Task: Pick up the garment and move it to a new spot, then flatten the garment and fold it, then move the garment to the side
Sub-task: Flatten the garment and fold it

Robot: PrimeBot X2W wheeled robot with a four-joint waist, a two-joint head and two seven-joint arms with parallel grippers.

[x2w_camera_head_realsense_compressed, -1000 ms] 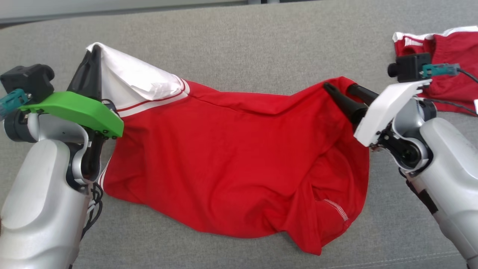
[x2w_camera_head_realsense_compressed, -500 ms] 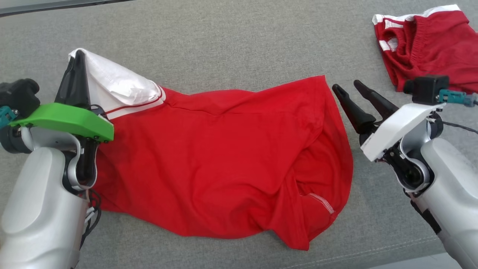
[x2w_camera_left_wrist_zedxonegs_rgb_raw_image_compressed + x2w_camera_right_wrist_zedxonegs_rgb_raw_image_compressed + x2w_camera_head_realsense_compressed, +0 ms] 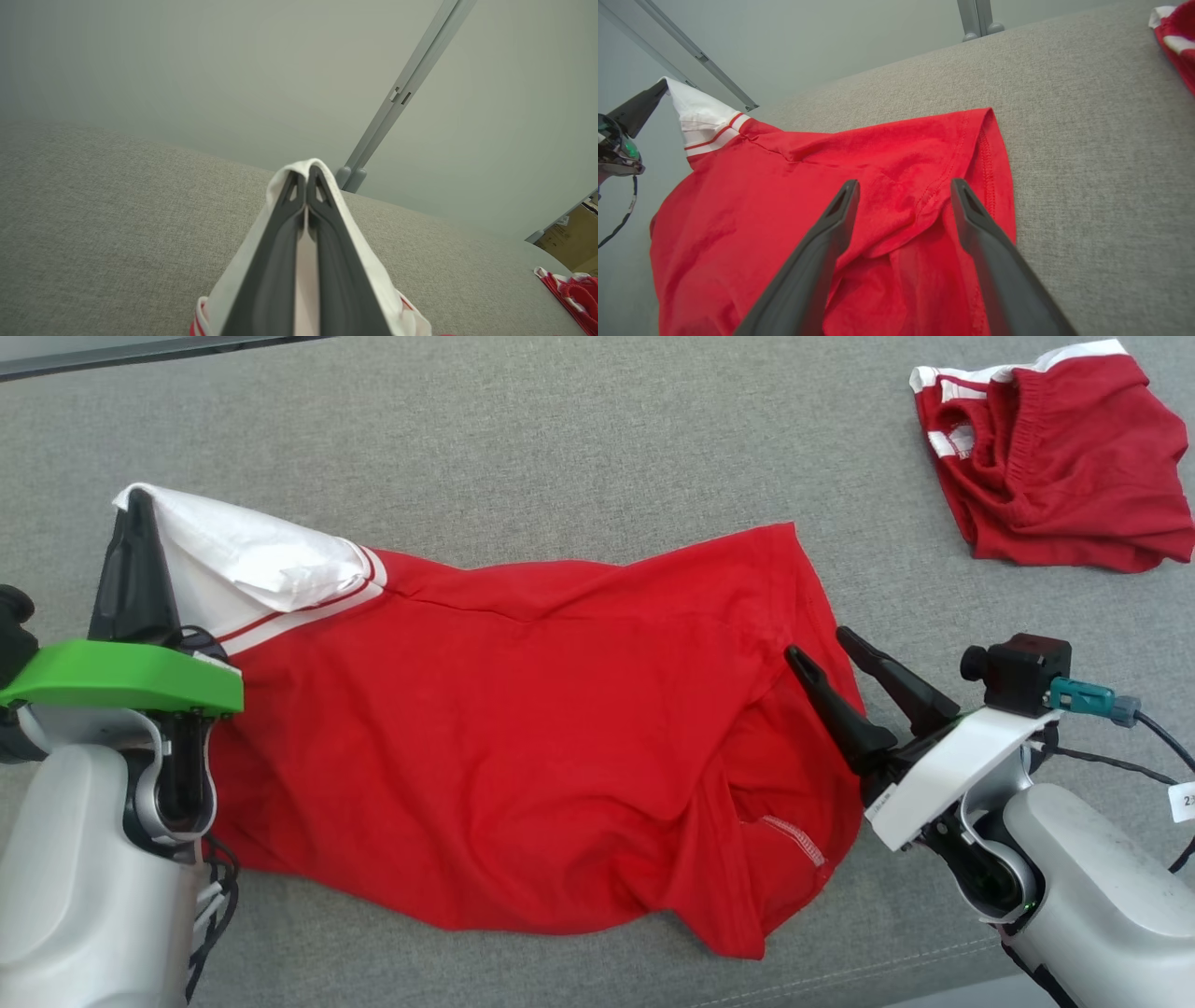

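The red garment (image 3: 523,756) lies spread mid-way on the grey cushion (image 3: 579,457). Bare room is behind it and to the right, up to a second red garment (image 3: 1055,495). The left gripper (image 3: 138,509) pinches the raised white sleeve. The right gripper (image 3: 820,644) stands wide and empty over the right hem, whose corner was raised at its fingers a second ago and now lies flat.

The only readable mark was a dark "2" on a small white tag (image 3: 1184,800) beside the black cable (image 3: 1158,737) at the head view's right edge, with the rest of its print cut off by the frame.
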